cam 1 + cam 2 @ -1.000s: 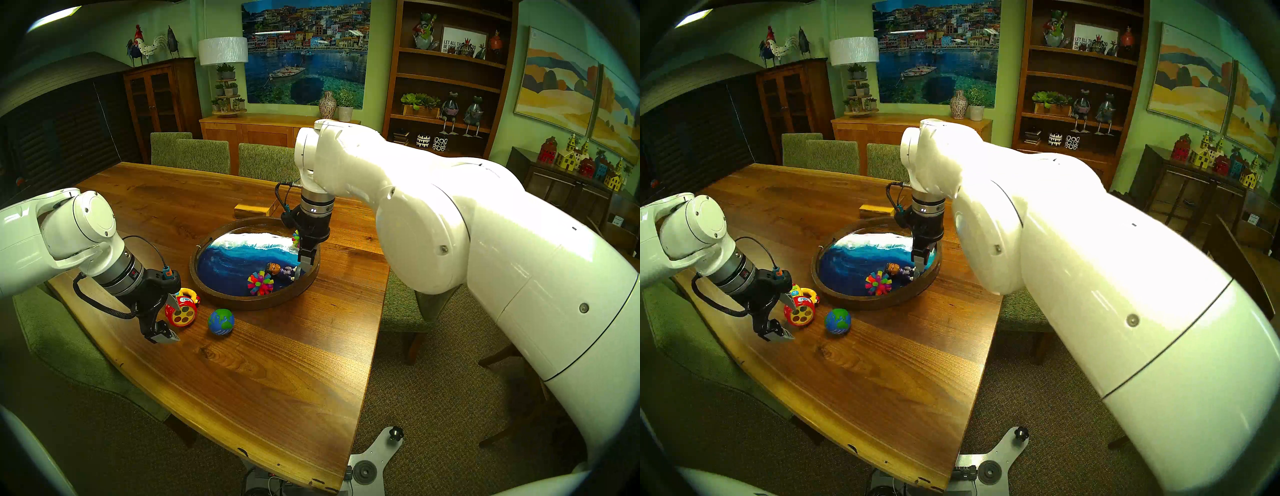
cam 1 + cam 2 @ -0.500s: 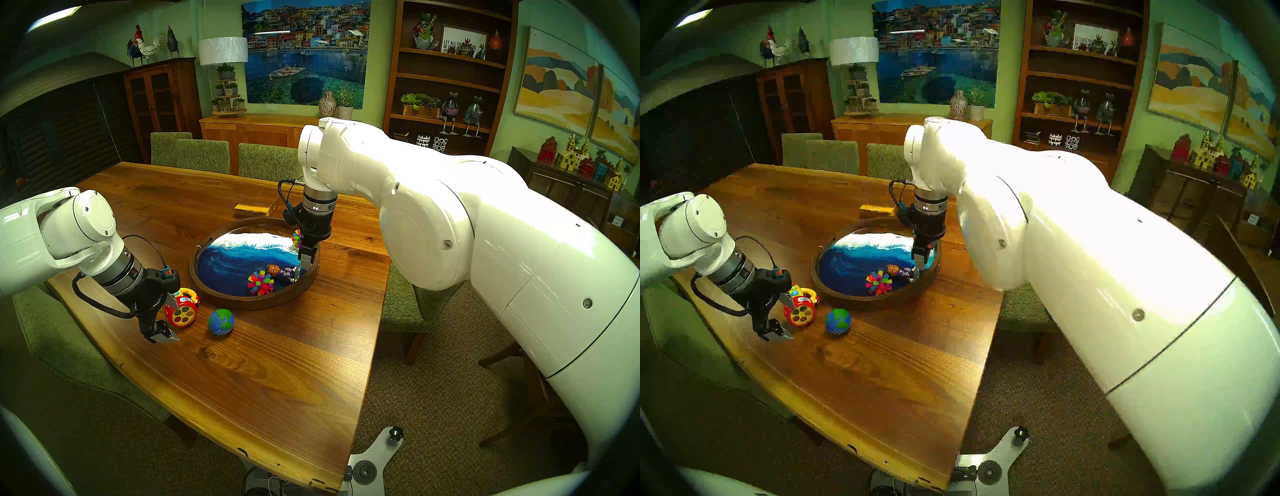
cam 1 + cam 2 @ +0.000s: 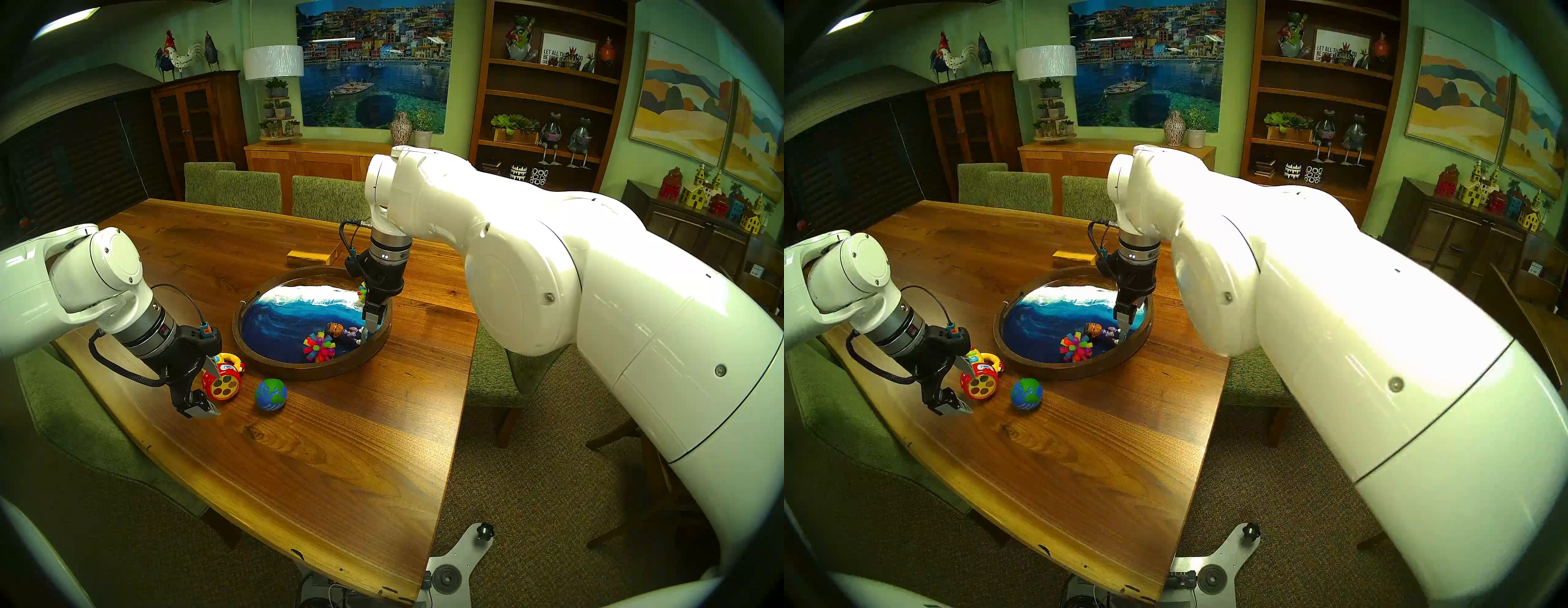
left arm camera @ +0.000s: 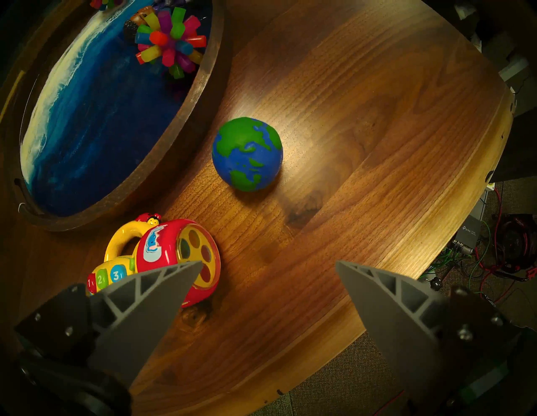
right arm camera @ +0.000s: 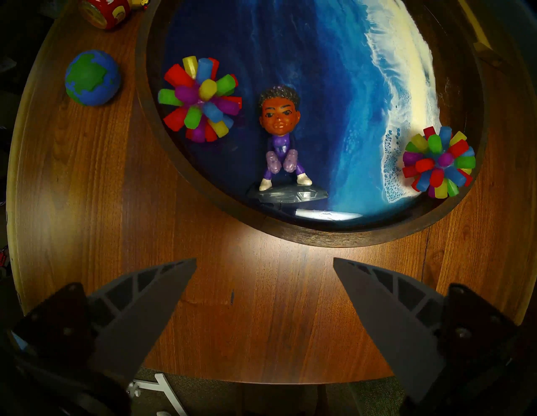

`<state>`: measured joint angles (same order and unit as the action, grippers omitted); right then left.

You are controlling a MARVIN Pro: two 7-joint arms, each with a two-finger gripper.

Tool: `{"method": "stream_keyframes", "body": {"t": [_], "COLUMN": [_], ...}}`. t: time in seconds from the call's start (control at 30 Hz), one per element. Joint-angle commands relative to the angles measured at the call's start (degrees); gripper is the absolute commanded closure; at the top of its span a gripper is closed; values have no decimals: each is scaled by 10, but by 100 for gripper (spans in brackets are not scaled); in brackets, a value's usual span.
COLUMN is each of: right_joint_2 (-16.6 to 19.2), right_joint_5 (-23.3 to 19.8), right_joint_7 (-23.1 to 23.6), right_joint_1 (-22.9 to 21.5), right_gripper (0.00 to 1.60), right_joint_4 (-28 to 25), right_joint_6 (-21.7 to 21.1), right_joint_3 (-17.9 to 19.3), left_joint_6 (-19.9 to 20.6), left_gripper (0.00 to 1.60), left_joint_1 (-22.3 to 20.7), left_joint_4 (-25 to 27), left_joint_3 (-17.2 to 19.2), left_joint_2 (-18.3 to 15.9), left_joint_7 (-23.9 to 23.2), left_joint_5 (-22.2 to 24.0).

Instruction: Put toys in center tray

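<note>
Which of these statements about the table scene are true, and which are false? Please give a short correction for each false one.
1. The globe ball lies inside the tray. False: it rests on the table, outside the rim.
2. Two spiky balls are in the tray. True.
3. The left gripper holds the flashlight toy. False: its jaws are open and empty.
4. The doll lies in the tray. True.
5. The right gripper is open. True.

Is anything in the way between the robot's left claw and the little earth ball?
Nothing visible. The left gripper hangs open above bare table, and the globe ball sits ahead of it. The flashlight toy lies off to one side, apart from the ball.
</note>
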<state>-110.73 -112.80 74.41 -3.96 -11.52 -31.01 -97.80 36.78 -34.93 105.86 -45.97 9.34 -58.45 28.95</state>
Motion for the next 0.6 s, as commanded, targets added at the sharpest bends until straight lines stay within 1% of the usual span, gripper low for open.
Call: {"method": "stream_keyframes", "body": {"t": [0.0, 0.1, 0.2, 0.37, 0.4, 0.57], "right_joint_2": [2, 2, 2, 2, 2, 2], "right_joint_5": [3, 3, 4, 5, 5, 6], "right_joint_7": [38, 39, 40, 41, 40, 38], "right_joint_1": [-21, -21, -21, -21, -21, -21], "right_gripper": [0, 0, 0, 0, 0, 0], "right_joint_4": [8, 8, 9, 9, 9, 8], "right_joint_6": [0, 0, 0, -1, -1, -1], "right_joint_3": [-2, -2, -2, -1, -1, 1], "left_joint_6": [17, 15, 24, 47, 56, 67], "left_gripper": [0, 0, 0, 0, 0, 0], "left_joint_1": [-17, -14, -10, 5, 10, 20], "left_joint_4": [-12, -24, -26, -26, -38, -80], "left_joint_3": [21, 22, 20, 18, 20, 25], "left_joint_2": [32, 41, 48, 67, 75, 90], "left_joint_7": [0, -9, -10, 8, 13, 34], "left_joint_5": [10, 17, 23, 37, 47, 68]}}
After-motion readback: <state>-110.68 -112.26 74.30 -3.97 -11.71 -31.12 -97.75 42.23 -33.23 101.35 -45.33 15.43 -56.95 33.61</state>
